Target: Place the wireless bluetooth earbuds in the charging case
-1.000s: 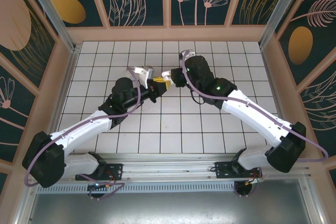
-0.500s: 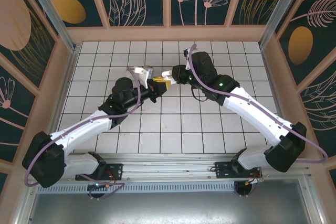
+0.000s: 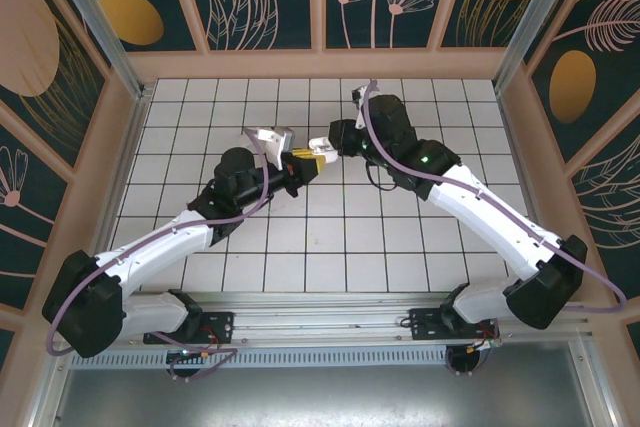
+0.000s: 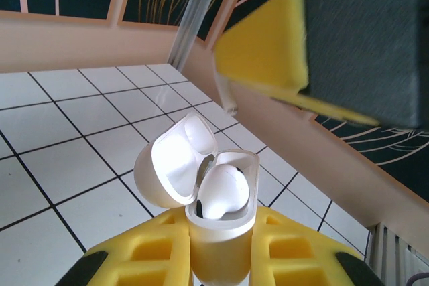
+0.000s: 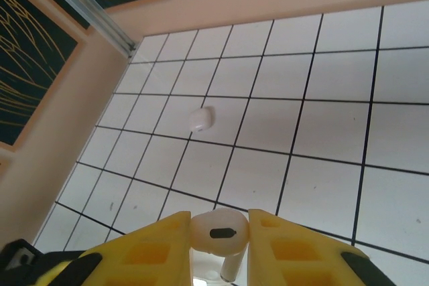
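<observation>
Top external. Shows left gripper (image 3: 303, 160) and right gripper (image 3: 325, 145) tip to tip above the tiled table (image 3: 400, 247), a little beyond its middle, yellow fingers nearly touching. Gives just a white blob between them (too small here to split case from earbud). Can't read either jaw gap from up here.

Left wrist. Settles the left side: shows left gripper (image 4: 221, 252) closed narrow on the charging case (image 4: 221, 232), pinched upright between yellow fingers (image 4: 151, 256) and raised off the tiles. Shows lid (image 4: 175, 169) flipped open and leaning left, white inside turned to the camera. Shows seated earbud (image 4: 221, 192) down in the case mouth, rounded head up. Catches one yellow-and-black finger (image 4: 268, 51) of the other arm at upper right, above the case and not touching it.

Right wrist. Settles the right side: shows right gripper (image 5: 218, 229) closed narrow on the held earbud (image 5: 218, 231), head squeezed between the yellow fingers, dark oval spot facing the camera, stem pointing down toward the bottom edge. Adds a loose white piece (image 5: 201, 119) lying on the tiles, well apart from the fingers, toward the left wall (earbud-like, too small to be sure). Leaves a sliver of white under the stem at the frame edge (can't tell what).
</observation>
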